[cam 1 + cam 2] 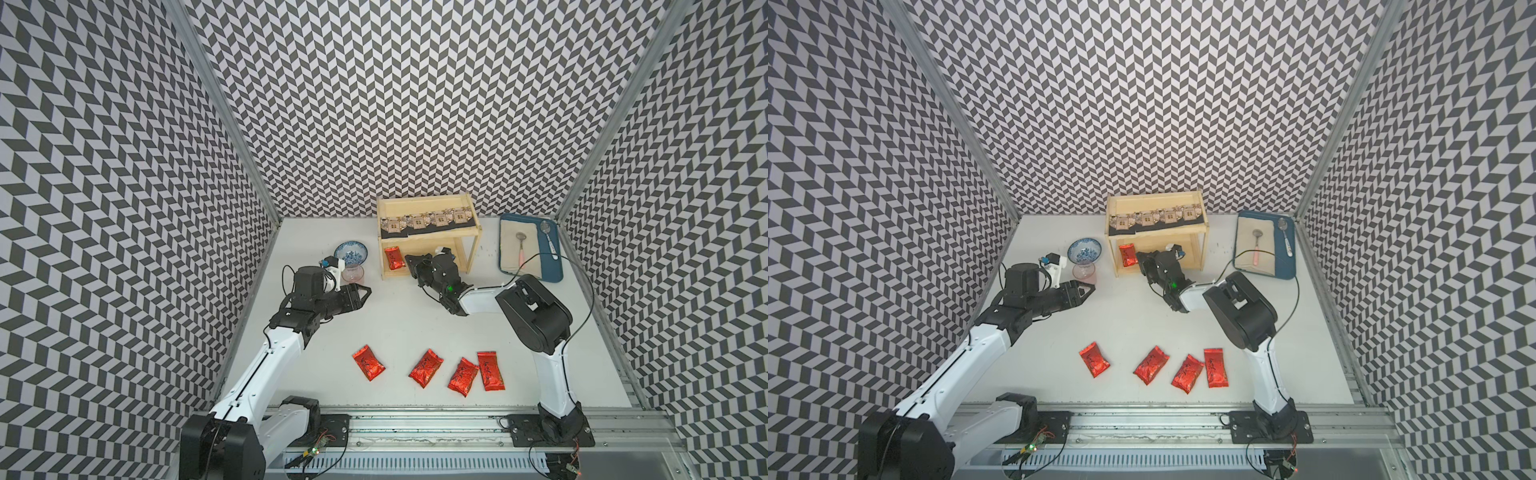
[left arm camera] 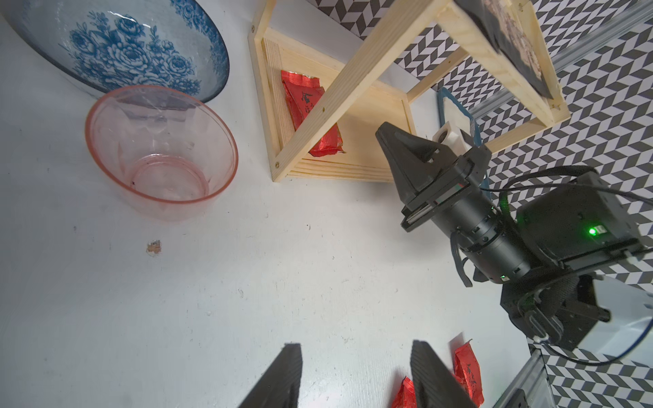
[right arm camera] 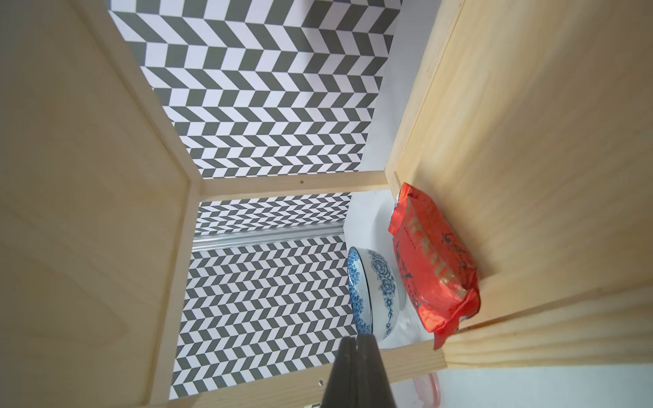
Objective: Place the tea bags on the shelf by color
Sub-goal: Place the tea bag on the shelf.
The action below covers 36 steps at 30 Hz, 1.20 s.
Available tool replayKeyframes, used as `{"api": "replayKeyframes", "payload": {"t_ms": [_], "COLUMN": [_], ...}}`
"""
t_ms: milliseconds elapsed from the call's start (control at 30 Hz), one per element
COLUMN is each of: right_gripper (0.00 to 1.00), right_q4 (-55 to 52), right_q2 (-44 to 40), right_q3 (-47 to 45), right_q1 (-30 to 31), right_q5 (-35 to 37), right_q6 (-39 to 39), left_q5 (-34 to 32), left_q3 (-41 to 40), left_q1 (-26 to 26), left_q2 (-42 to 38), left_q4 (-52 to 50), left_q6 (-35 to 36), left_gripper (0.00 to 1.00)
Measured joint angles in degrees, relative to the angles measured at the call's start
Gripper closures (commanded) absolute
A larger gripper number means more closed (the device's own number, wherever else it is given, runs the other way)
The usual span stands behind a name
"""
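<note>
Four black tea bags (image 1: 415, 222) are lined on the top tier of the pale shelf (image 1: 428, 240), above the right jaws. One red pouch (image 1: 394, 257) is laid flat below, beside them. Four red pouches (image 1: 426, 368) are scattered in front on the desk (image 1: 395, 324).

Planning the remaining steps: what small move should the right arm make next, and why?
Probably draw the shut, empty right gripper back from the shelf: one red bag lies on its lower board, and four red bags lie on the table.

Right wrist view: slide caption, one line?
Shut right tool at the shelf, one red tea bag on its lower tier.
</note>
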Motion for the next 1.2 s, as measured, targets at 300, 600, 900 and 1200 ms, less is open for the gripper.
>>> {"api": "replayKeyframes", "payload": {"t_ms": [300, 600, 900, 1200], "right_gripper": [1.00, 1.00, 1.00, 1.00], "right_q4": [-0.33, -1.95, -2.14, -2.80], "right_q2": [2.93, 5.68, 7.34, 9.68], "right_q3": [1.57, 3.61, 4.92, 6.58], "right_q1": [-1.22, -1.57, -1.79, -1.79], "right_q5": [-0.26, -0.33, 0.04, -0.07], "right_q6": [0.04, 0.02, 0.02, 0.66], "left_q5": [0.20, 0.33, 0.42, 0.46], "left_q3": [-0.02, 0.00, 0.00, 0.00], "left_q1": [0.00, 0.00, 0.00, 0.00], "left_q2": [0.68, 0.94, 0.94, 0.94], "left_q4": [0.00, 0.00, 0.00, 0.00], "left_q6": [0.00, 0.00, 0.00, 0.00], "left_gripper": [0.46, 0.46, 0.46, 0.46]}}
